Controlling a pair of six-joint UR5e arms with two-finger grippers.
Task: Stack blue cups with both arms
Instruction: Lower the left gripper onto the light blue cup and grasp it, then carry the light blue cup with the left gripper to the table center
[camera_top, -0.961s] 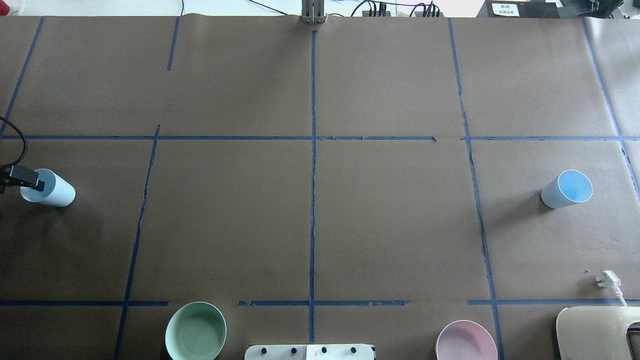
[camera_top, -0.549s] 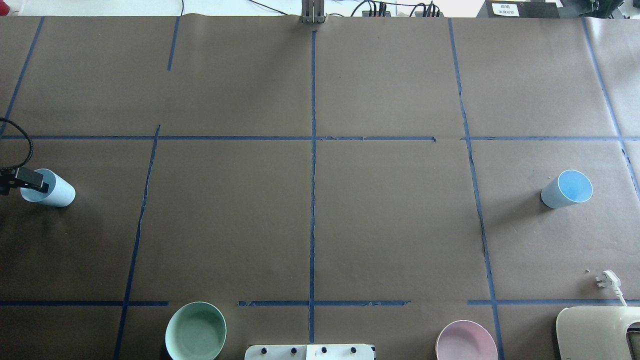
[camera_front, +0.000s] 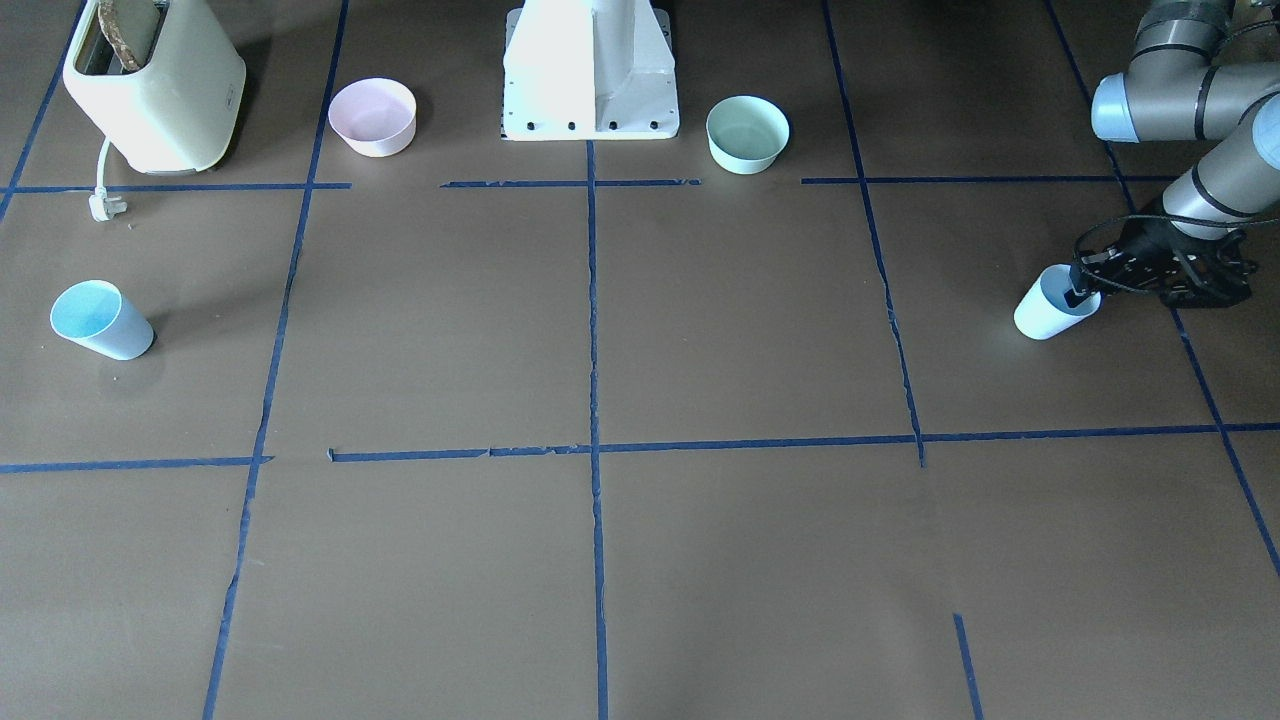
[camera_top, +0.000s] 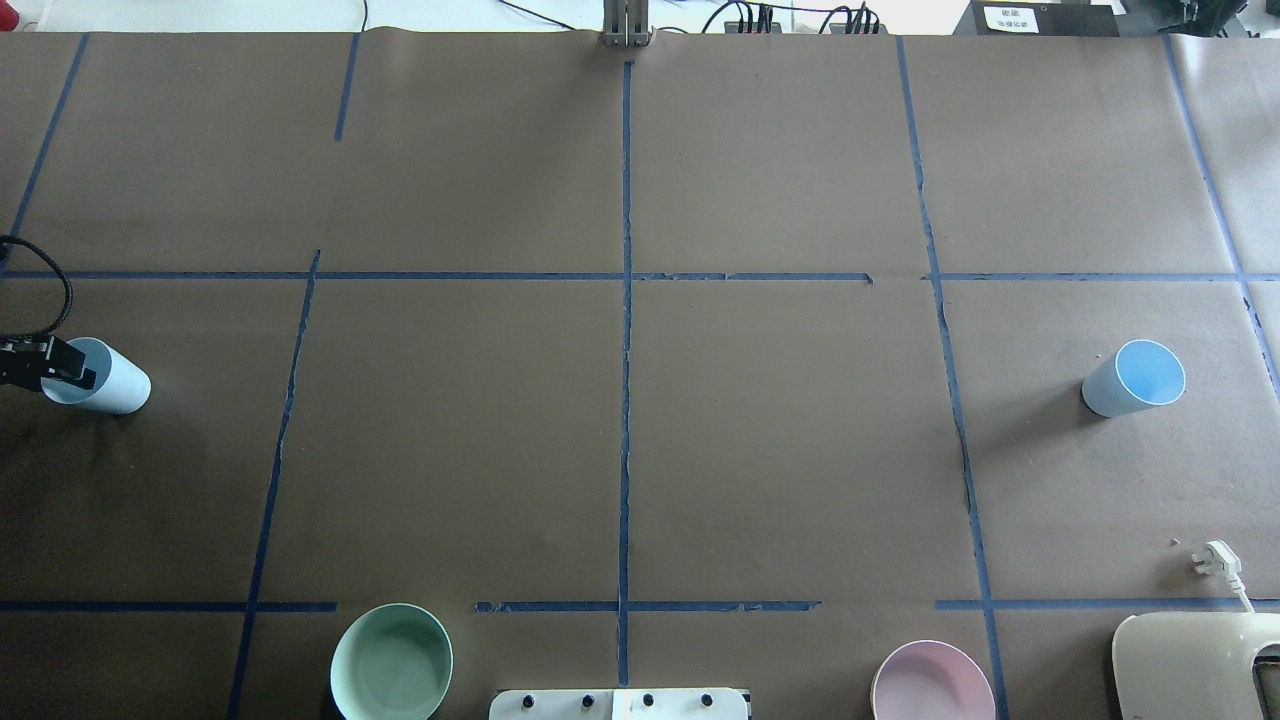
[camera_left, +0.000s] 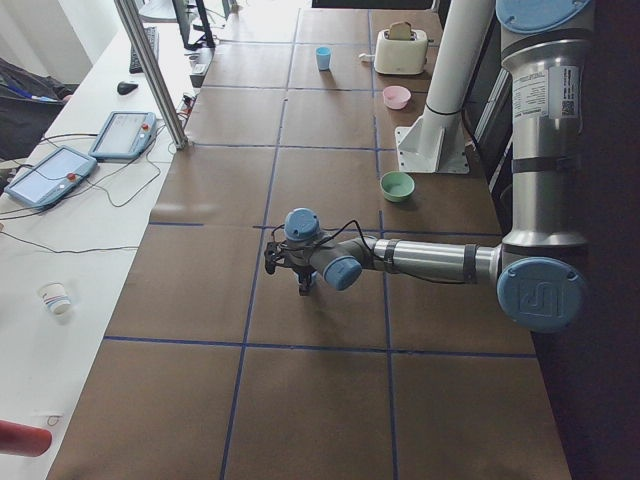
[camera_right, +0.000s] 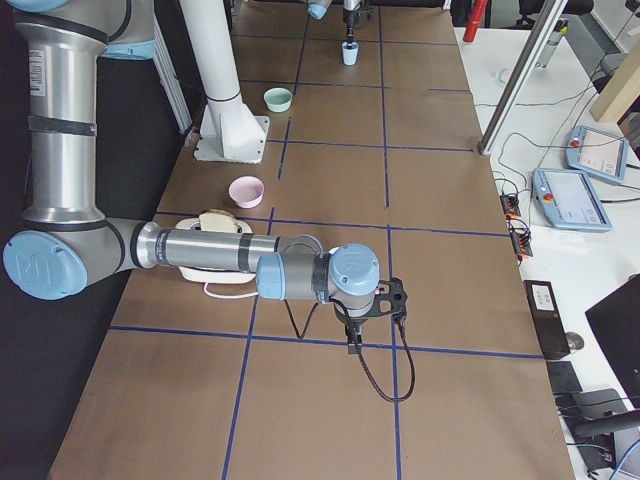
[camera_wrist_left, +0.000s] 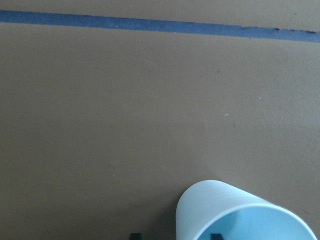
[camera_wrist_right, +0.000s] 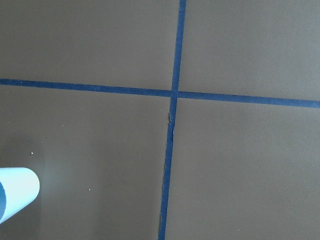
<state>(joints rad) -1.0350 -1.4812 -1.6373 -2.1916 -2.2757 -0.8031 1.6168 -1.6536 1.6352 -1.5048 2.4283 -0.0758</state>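
One blue cup (camera_top: 112, 384) stands at the table's far left, also in the front view (camera_front: 1040, 315) and the left wrist view (camera_wrist_left: 235, 212). My left gripper (camera_top: 72, 375) is closing on its rim. One finger is inside the cup and one is outside. The other blue cup (camera_top: 1130, 382) stands alone at the far right, and its edge shows in the right wrist view (camera_wrist_right: 17, 192). My right gripper (camera_right: 352, 345) shows only in the exterior right view, hanging well above the table. I cannot tell whether it is open or shut.
A mint-green bowl (camera_top: 390, 662) and a pink bowl (camera_top: 932, 685) sit near the white pedestal (camera_top: 618, 703). A cream toaster (camera_top: 1195, 665) with its white plug (camera_top: 1215, 560) is at the near right. Blue tape lines cross the brown table cover.
My left gripper has shifted slightly at the cup's rim. Both cups stay where they were.
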